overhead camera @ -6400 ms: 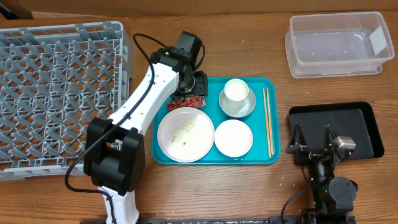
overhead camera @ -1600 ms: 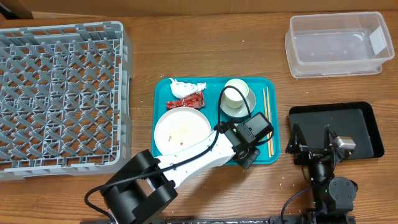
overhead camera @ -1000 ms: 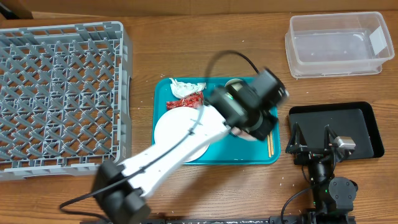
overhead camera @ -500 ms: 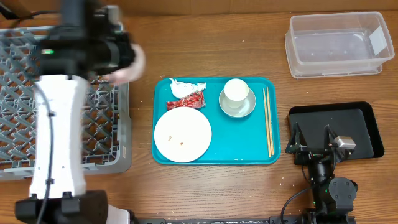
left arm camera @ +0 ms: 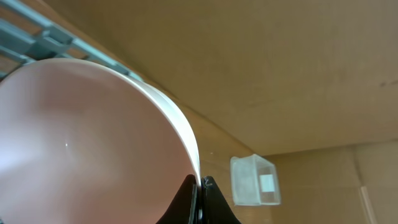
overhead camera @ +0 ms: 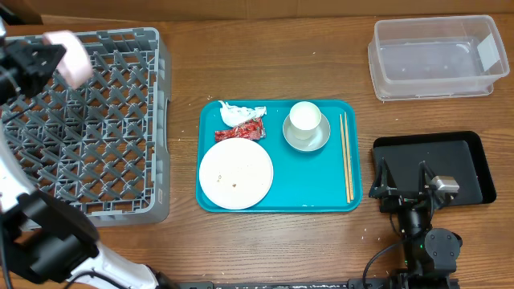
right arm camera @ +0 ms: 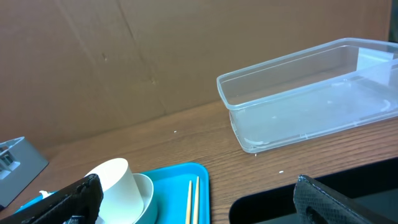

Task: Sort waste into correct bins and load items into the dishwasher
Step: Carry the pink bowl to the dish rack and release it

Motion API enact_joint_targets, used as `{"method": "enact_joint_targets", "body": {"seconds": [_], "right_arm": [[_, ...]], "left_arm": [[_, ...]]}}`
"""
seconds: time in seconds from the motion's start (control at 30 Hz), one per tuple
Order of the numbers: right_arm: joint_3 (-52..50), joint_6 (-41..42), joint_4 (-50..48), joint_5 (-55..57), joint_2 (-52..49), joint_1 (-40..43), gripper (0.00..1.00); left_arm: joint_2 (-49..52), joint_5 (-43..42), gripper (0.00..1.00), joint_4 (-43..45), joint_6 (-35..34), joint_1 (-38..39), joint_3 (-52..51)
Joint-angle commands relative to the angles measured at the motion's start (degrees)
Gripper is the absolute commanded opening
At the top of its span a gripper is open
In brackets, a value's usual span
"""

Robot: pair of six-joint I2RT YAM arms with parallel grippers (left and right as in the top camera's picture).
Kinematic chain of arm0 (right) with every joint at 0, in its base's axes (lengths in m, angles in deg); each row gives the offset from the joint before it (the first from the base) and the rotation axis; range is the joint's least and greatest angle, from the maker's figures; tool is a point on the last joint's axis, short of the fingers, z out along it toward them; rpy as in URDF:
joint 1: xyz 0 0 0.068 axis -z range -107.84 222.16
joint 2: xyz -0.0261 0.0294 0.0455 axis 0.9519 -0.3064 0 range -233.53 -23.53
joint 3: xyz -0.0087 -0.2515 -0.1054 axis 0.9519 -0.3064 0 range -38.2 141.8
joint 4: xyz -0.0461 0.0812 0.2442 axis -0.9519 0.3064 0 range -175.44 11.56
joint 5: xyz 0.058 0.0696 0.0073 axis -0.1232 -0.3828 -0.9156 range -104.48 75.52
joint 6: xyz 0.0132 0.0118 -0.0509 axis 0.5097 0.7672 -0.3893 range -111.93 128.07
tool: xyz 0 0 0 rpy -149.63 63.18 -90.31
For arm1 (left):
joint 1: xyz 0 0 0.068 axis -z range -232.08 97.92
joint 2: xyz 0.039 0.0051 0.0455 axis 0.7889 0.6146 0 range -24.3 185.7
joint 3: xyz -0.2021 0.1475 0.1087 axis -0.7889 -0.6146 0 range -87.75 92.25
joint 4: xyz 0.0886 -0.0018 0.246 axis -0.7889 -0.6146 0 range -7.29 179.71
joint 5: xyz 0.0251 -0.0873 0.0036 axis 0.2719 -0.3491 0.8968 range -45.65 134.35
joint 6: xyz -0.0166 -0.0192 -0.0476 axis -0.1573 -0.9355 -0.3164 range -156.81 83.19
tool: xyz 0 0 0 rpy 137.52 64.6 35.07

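Now left tool (left arm camera: pixel 200 188), pinching the bowl (overhead camera: pixel 71 54), has swung further left over rack (overhead camera: pixel 120 120).

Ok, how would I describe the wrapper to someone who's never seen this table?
Find the teal tray in the middle of the table and look at its upper left corner in the overhead view. The wrapper lies there between the crumpled napkin and the big plate. It is the only red thing on the tray, among white neighbours.
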Motion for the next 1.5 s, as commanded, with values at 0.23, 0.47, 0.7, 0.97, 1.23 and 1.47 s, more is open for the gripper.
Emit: {"method": "enact_joint_targets", "body": {"seconds": [0.23,0.47,0.7,0.97,1.23,1.47], "right_arm": [[-0.59,-0.2,-0.31,0.57,0.48,0.15,1.0],[-0.59,-0.2,-0.31,0.57,0.48,0.15,1.0],[-0.59,-0.2,-0.31,0.57,0.48,0.15,1.0],[-0.59,-0.2,-0.31,0.57,0.48,0.15,1.0],[-0.59,-0.2,-0.31,0.57,0.48,0.15,1.0],[-0.59,-0.2,-0.31,0.55,0.48,0.15,1.0]], "left_arm": [[12.85,-18.6,0.04,8.85,5.07,-5.16,-0.39],[19.47,-18.8,0.04,8.83,5.29,-6.6,-0.39],[21.97,-18.91,0.04,8.83,5.22,-8.5,-0.37],[21.94,-19.08,0.17,8.79,1.86,-13.0,-0.33],[21.68,-19.98,0.78,8.02,-2.32,-20.02,-0.28],[15.28,-16.76,1.0,6.88,-2.47,-26.82,-0.28]]}}
